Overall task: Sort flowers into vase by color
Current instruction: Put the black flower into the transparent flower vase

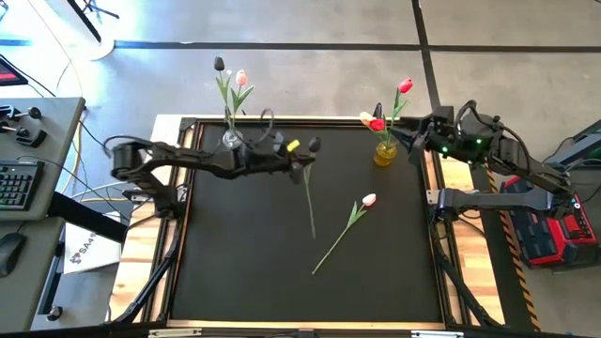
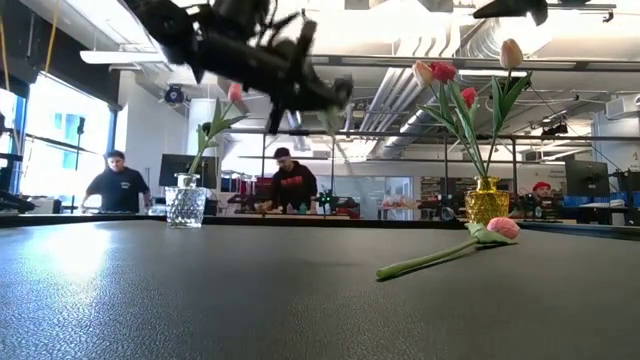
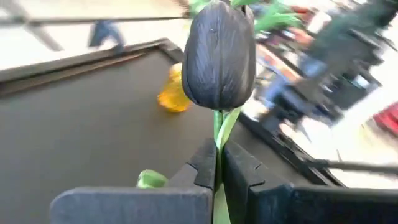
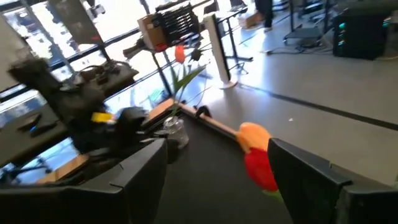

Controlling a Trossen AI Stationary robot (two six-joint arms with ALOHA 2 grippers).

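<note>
My left gripper (image 1: pixel 307 156) is over the table's far middle, shut on a dark-headed tulip (image 3: pixel 221 53). A clear glass vase (image 1: pixel 232 140) at the far left holds a dark tulip (image 1: pixel 219 64) and a pink tulip (image 1: pixel 241 78). A yellow vase (image 1: pixel 385 153) at the far right holds two red tulips (image 1: pixel 405 85) and two pale orange ones (image 1: pixel 366 118). A pink tulip (image 1: pixel 368 199) lies flat on the mat. My right gripper (image 1: pixel 411 137) is open beside the yellow vase. Its fingers stand on either side of a red head (image 4: pixel 261 169) and an orange head (image 4: pixel 254 135). My left gripper pinches the dark tulip's green stem (image 3: pixel 219 146) between its two fingers, just below the head. The head (image 1: pixel 315 144) stands out beyond the fingertips. The long stem (image 1: pixel 310 202) trails from the gripper toward the table's near edge. In the low view the gripper (image 2: pixel 322 92) is high above the mat.
The black mat (image 1: pixel 244 253) has a raised wooden frame (image 1: pixel 282 120) around it. Both vases stand near the far edge. The lying tulip's stem (image 1: pixel 331 252) runs slanting toward the near left. People stand beyond the table in the low view (image 2: pixel 292 182).
</note>
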